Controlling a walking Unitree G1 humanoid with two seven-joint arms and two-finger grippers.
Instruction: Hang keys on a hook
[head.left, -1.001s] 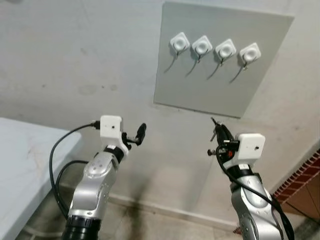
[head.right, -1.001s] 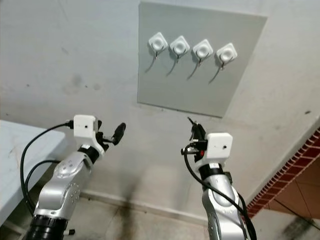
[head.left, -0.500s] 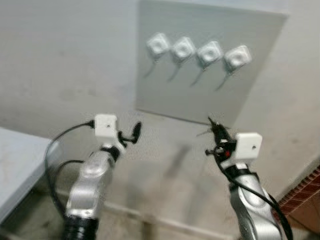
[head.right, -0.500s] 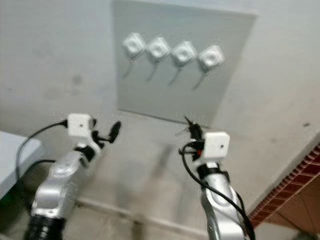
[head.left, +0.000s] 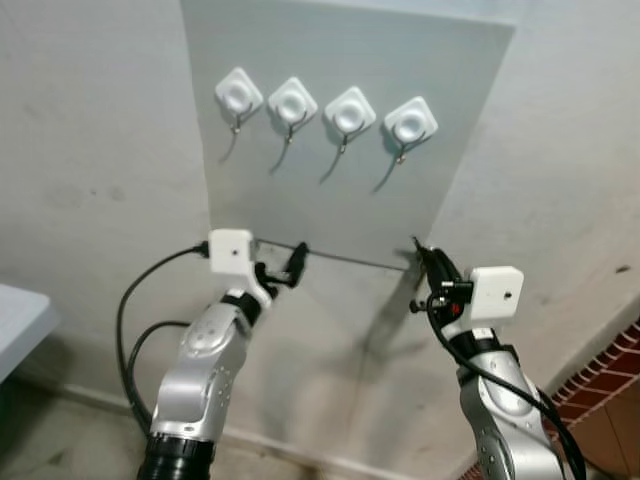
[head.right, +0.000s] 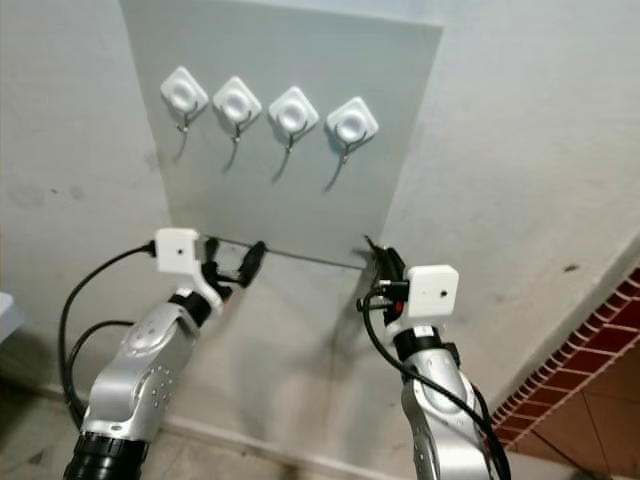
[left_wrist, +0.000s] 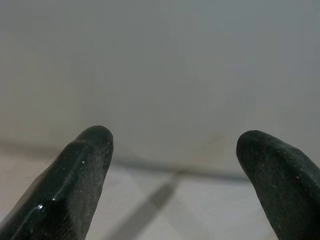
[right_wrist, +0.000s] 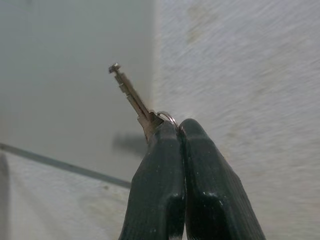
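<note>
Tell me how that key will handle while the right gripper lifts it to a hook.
The key looks like thin stiff metal, likely light. The right gripper pinches only its head by the small ring, so it may pivot or slip.

Left arm: raised, elbow bent, silver forearm angled up toward the wall.
Left gripper (head.left: 290, 268): fingers (left_wrist: 82, 170) spread apart — nothing between them.
Right arm: raised alongside, forearm near upright.
Right gripper (right_wrist: 177, 125): fingers pressed tight together — pinching a key (right_wrist: 131, 95) at its ring end, blade sticking up.
</note>
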